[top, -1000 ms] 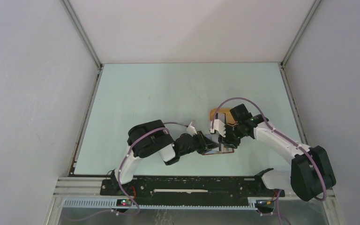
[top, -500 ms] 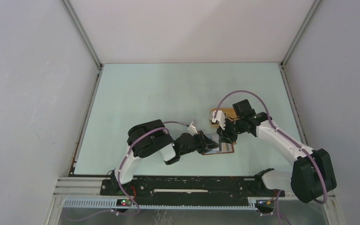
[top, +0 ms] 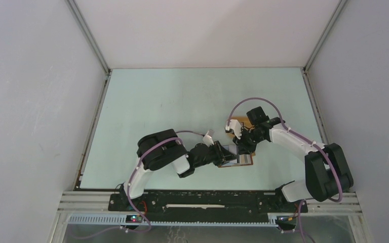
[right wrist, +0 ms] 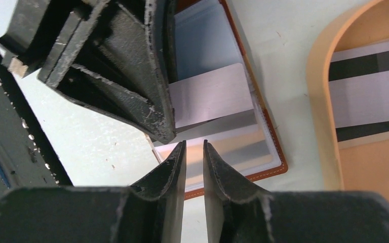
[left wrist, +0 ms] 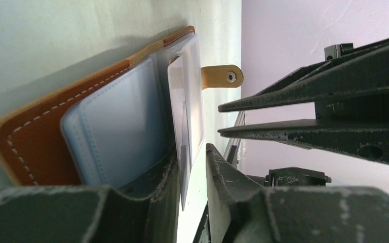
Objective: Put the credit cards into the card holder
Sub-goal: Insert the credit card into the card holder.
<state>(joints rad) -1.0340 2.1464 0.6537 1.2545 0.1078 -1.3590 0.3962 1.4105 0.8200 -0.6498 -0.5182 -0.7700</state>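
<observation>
The card holder [right wrist: 273,169] lies open on the table, brown leather with clear sleeves [left wrist: 116,131] and a snap strap [left wrist: 223,77]. A pale grey credit card [right wrist: 207,96] sticks halfway out of one sleeve. In the left wrist view a thin upright sheet [left wrist: 186,101] leans on one finger of my left gripper [left wrist: 192,152], with a gap to the other. My right gripper [right wrist: 193,144] hovers just above the holder's near half. Its jaws stand narrowly apart with nothing between them. From above, both grippers [top: 227,156] [top: 241,149] meet over the holder [top: 244,161].
An orange oval tray [right wrist: 324,101] sits just behind the holder and holds a card with dark stripes [right wrist: 370,91]. In the top view the tray [top: 234,123] lies behind the right gripper. White walls enclose the pale green table [top: 172,106].
My right gripper's jaws have narrowed and its hand has turned slightly, almost in place. My left gripper's jaws have eased slightly apart; that arm has stayed put.
</observation>
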